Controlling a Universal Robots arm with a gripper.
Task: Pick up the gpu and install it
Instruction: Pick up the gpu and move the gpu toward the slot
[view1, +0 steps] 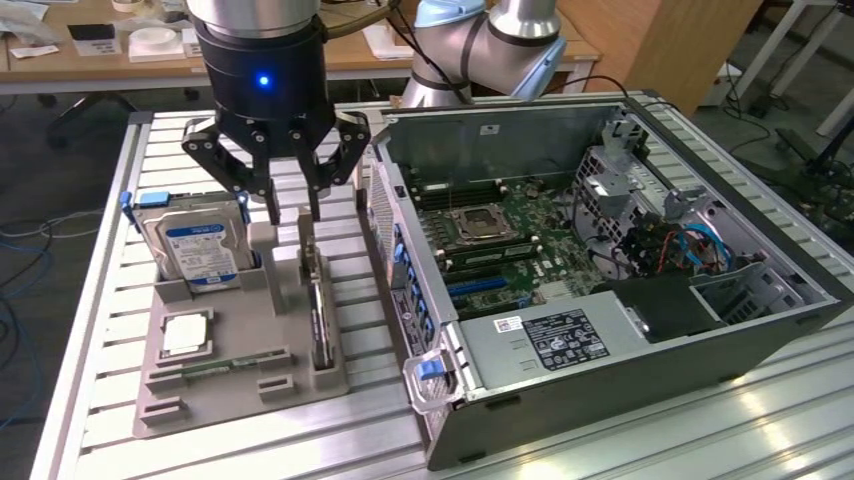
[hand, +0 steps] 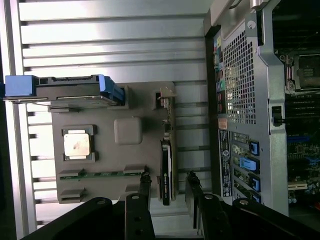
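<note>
Tabletop (view1: 94, 330), wide-jawed tool (view1: 298, 218) over gpu (view1: 318, 315)

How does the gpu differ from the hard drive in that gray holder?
The hard drive is boxy, silver, with a blue-white label; the gpu is a thin dark card. The hard drive stands on the side of the holder away from the computer case; the gpu on the side nearest it. The open gripper hangs over the gpu, not the hard drive. Both stand on edge.

Dark gpu (view1: 318, 305) edgewise in tray (view1: 240, 320)
</note>
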